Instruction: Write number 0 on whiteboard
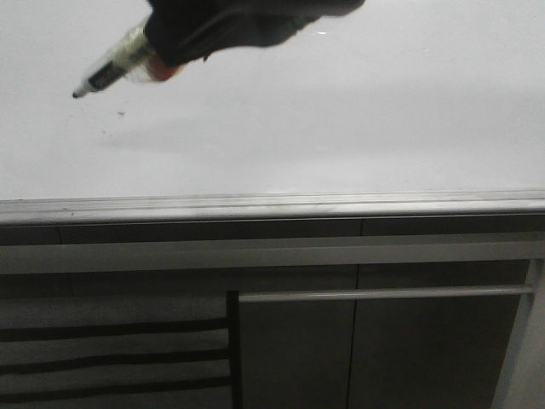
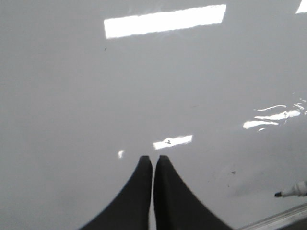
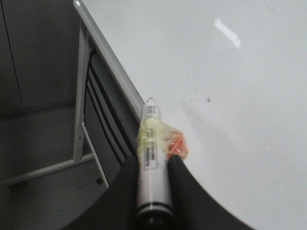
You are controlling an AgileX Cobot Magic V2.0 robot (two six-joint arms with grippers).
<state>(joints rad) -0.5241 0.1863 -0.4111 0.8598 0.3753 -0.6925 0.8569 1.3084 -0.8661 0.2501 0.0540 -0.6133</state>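
Because the board (image 1: 341, 128) lies flat and must take a drawn stroke, the right claw (image 3: 154, 155) pinches a marker (image 1: 111, 72) by the rear of its barrel, leaving the tip free and slanted downward. Yellowish tape and an orange piece are wrapped around the barrel where the claw grips it, probably to stop it from slipping under writing pressure. Seen from the front, the tip hangs over the board near a small dark speck (image 1: 120, 112); whether it touches the surface I cannot tell. No 0 shows on the board in any view, so the writing appears not yet begun. Pressed together and holding nothing, the left claw (image 2: 153, 160) hovers over bare board well apart from the marker, likely parked clear of the writing area.
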